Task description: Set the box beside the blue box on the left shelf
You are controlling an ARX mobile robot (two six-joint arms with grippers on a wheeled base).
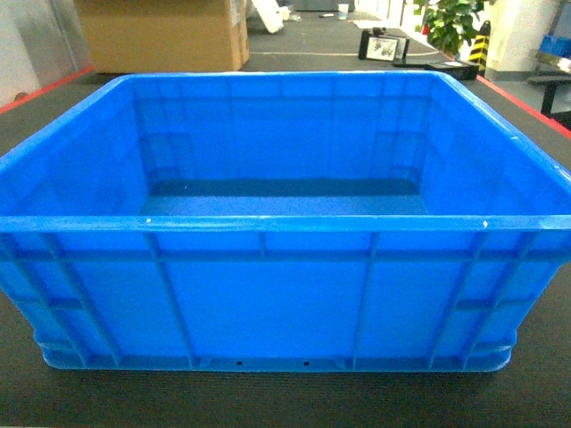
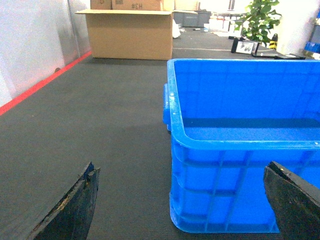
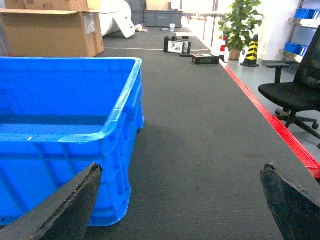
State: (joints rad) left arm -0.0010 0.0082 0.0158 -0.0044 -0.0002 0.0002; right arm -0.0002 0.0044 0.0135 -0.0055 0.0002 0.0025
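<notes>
The box [image 1: 268, 294] is a large deep bright-blue crate with a thick rim and ribbed walls. It stands empty on the dark floor right in front of me and fills the head view. In the left wrist view its left near corner [image 2: 200, 200] sits between the fingers of my left gripper [image 2: 181, 167], which is open and a little short of it. My right gripper [image 3: 182, 166] is open too, with the crate's right near corner [image 3: 100, 170] by its left finger. Neither gripper touches the crate. The left shelf and its blue box are out of view.
A big cardboard carton [image 1: 161, 36] stands far back left. A potted plant [image 1: 451, 22], a striped cone [image 3: 251, 50] and small items lie far back right. A black office chair [image 3: 295, 95] stands beyond the red floor line [image 3: 280, 130]. A shelf with blue trays [image 3: 305, 12] shows at far right.
</notes>
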